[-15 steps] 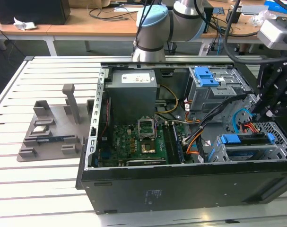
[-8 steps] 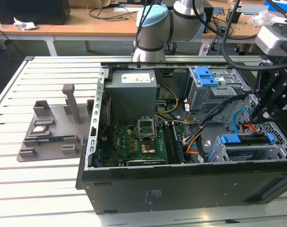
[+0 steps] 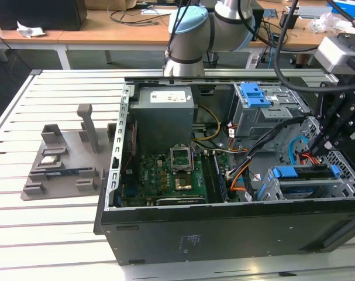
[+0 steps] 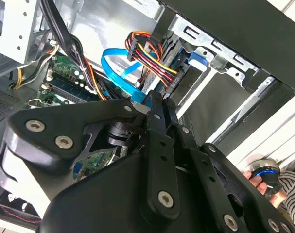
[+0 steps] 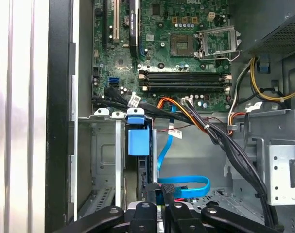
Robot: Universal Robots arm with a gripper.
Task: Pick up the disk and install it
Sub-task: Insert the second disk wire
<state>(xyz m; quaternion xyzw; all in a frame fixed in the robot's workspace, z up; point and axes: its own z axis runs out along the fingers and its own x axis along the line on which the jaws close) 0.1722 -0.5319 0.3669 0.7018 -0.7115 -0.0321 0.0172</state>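
Pincer (image 5: 164, 193) fingertips are sitting drawn nearly together, most likely with a black cable connector held between them, and it is hovering inside the open computer case (image 3: 224, 234), over the drive cage (image 3: 347, 184) at the case's front corner. Judging by this, the pick-up is looking finished: the disk (image 5: 138, 141) is already standing on edge in that cage against the case's front wall, its blue carrier facing inward. What is remaining seems to be final seating and cabling, since the blue data cable (image 5: 186, 187) is arching up off the case's floor, its end at the fingertips.

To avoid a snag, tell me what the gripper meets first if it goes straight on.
Most likely the blue flat cable looped just ahead of the gripper, though depth is unclear and it might pass beside it.
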